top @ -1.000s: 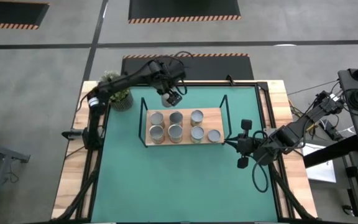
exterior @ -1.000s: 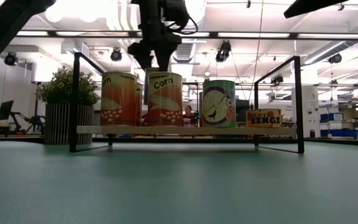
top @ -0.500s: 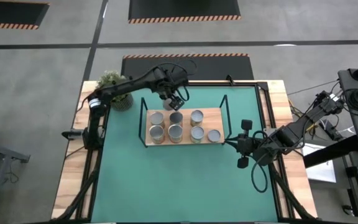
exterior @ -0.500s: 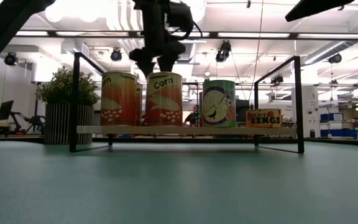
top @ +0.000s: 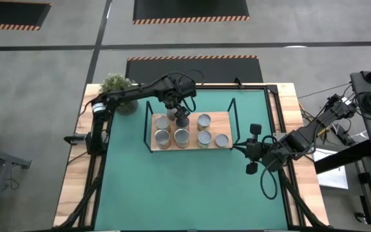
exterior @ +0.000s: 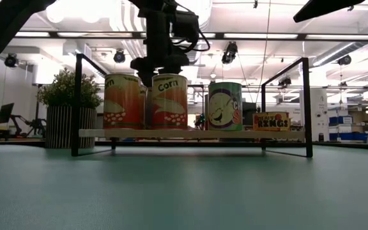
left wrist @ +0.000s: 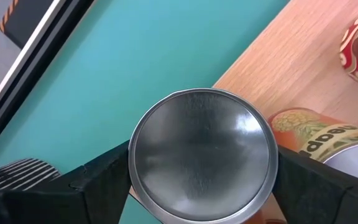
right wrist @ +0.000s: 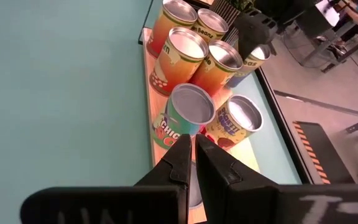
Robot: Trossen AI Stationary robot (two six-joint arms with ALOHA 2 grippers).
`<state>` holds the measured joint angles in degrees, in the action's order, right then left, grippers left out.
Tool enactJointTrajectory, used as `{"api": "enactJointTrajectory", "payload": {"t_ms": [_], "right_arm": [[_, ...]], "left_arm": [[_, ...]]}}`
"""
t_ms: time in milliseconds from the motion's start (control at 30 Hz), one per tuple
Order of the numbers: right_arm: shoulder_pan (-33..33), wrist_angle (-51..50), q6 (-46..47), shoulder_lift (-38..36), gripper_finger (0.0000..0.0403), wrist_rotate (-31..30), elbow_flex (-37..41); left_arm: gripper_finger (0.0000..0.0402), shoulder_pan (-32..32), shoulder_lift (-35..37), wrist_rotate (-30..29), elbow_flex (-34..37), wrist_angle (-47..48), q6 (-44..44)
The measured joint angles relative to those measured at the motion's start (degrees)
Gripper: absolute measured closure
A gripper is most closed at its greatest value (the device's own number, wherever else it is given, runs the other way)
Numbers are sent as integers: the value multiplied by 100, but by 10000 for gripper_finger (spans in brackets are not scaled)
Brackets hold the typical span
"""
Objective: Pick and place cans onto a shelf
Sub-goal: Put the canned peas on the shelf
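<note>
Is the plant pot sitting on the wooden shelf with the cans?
No, the potted plant stands off the shelf, beyond its left end near the table's corner, while only cans sit on the board.

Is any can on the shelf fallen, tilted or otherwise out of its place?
Nothing stands out. The cans on the shelf stand upright in two tidy rows. The left gripper is over the back row, its fingers on both sides of one can. The right gripper waits beside the shelf.
</note>
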<state>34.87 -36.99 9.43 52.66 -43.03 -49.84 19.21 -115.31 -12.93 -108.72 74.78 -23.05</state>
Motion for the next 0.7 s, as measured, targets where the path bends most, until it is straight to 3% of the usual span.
{"api": "enactJointTrajectory", "payload": {"t_ms": [700], "right_arm": [[0,-2,0,0,390,0,2]], "left_arm": [[81,-159,7,0,10,0,-42]]}}
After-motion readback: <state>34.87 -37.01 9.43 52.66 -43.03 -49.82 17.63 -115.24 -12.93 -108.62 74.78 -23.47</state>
